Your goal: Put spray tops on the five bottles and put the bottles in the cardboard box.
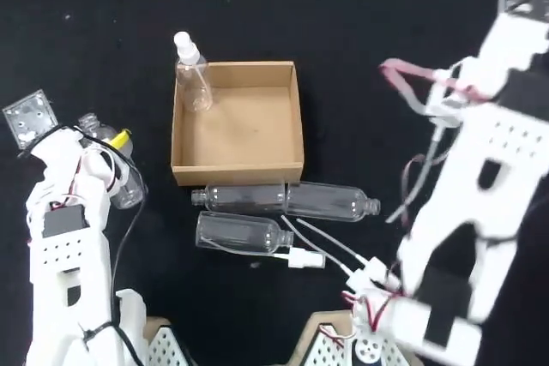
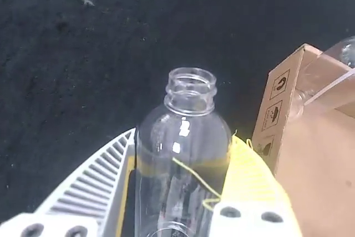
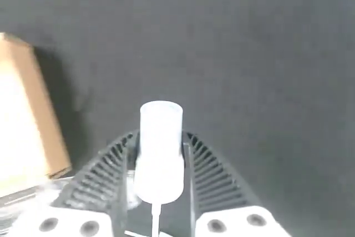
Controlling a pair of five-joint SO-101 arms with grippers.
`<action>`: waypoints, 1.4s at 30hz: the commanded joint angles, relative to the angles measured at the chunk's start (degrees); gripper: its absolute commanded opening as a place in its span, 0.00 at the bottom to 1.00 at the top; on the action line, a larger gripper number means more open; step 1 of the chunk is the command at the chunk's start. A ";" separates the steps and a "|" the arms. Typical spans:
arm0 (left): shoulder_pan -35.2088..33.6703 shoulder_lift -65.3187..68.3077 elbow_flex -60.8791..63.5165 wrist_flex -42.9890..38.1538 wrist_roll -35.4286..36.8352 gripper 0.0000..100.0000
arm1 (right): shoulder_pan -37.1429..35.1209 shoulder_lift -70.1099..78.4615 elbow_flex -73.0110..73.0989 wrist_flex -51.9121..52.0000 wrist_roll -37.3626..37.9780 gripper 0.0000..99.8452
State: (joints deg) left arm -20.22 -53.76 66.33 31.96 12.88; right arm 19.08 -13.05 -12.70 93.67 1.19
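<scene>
My left gripper [image 1: 116, 167] [image 2: 183, 156] is shut on a clear uncapped bottle [image 1: 110, 156] [image 2: 186, 137], left of the cardboard box [image 1: 238, 165] [image 2: 280, 109]. My right gripper [image 1: 371, 274] [image 3: 161, 156] is shut on a white spray top [image 3: 161, 148] [image 1: 360, 277], high over the cloth to the right of the box. A bottle with a spray top [image 1: 192, 75] [image 2: 333, 70] leans in the box's far left corner. Two uncapped bottles [image 1: 242, 198] [image 1: 333, 201] lie end to end in front of the box. A third [image 1: 238, 233] lies nearer, a loose spray top [image 1: 305, 257] beside its neck.
A black cloth [image 1: 360, 57] covers the table. The right arm's white body and cables [image 1: 480, 177] hang over the right side. The arm bases [image 1: 334, 345] stand at the near edge. The box's floor [image 1: 249, 126] is bare apart from the one bottle.
</scene>
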 commanded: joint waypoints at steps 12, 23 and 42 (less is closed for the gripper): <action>9.89 -40.88 17.10 2.02 -10.46 0.03 | -26.37 -29.76 16.22 -18.99 -8.00 0.01; 14.90 -50.64 22.20 0.26 -11.96 0.03 | -42.73 -30.81 16.57 -34.02 -9.05 0.01; 20.09 -50.81 30.99 -19.87 -11.69 0.03 | -43.43 -31.16 26.86 -61.80 -8.62 0.01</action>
State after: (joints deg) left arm -3.43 -103.60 95.96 14.11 1.45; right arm -23.47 -42.24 13.41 37.14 -7.34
